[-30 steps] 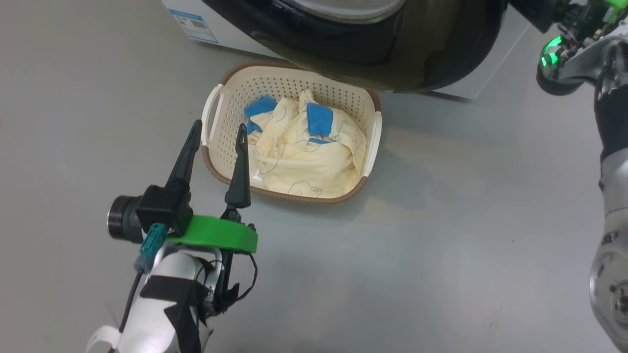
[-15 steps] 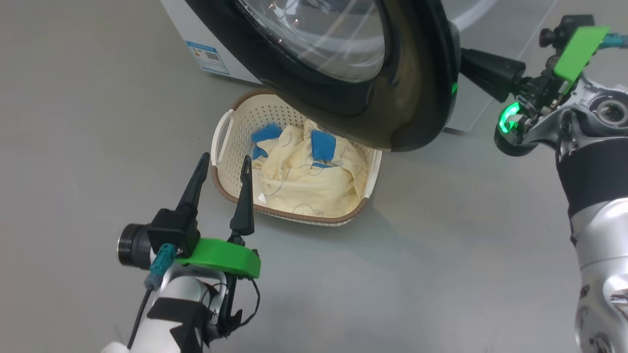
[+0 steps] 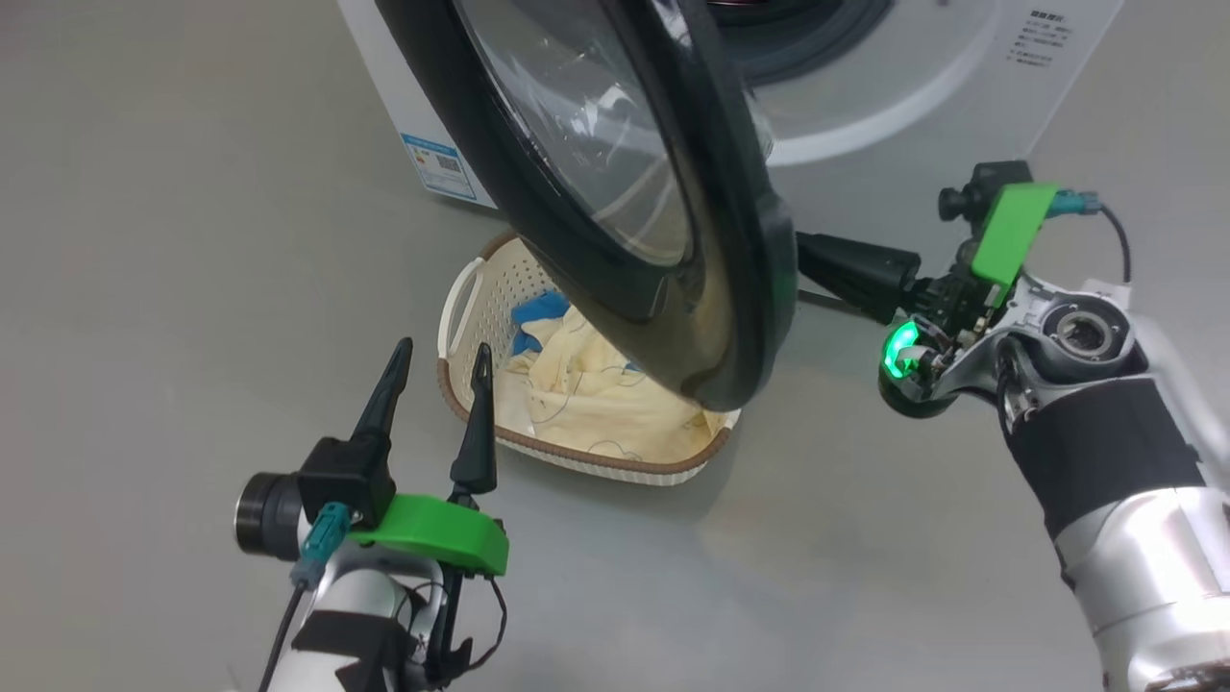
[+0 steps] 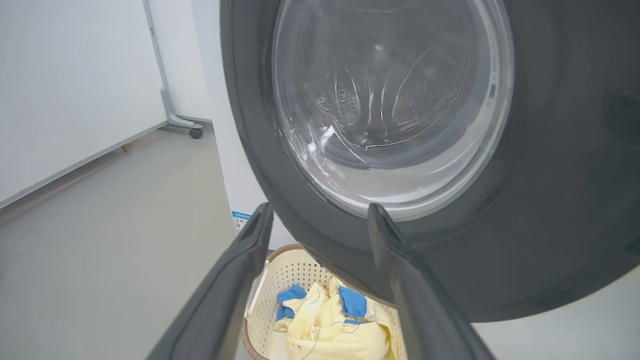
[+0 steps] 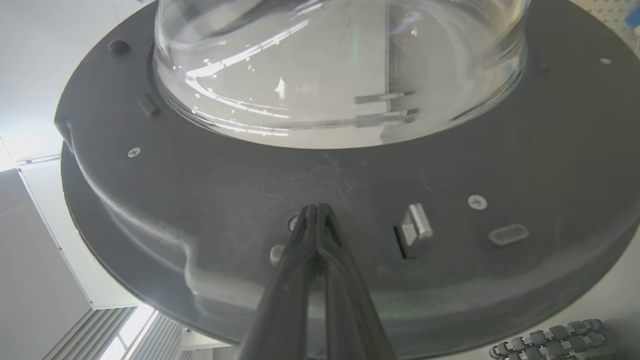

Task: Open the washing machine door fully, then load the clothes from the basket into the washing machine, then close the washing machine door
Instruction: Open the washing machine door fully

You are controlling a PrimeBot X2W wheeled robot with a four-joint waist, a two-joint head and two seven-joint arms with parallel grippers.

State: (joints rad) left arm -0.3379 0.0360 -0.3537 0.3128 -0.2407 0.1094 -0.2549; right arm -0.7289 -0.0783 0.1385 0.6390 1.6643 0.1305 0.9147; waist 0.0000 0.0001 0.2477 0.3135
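In the head view the washing machine door [image 3: 735,288] stands swung out from the washing machine [image 3: 865,125], overhanging the basket [image 3: 596,461] on the floor, where the clothes [image 3: 586,394] lie. The left end effector [image 3: 443,351] hovers wide and empty just beside the basket's near rim. The right wrist view gives the door's inner face: the right end effector [image 5: 316,210], pinched together and holding nothing, has its tips at the dark rim near the latch [image 5: 415,227].
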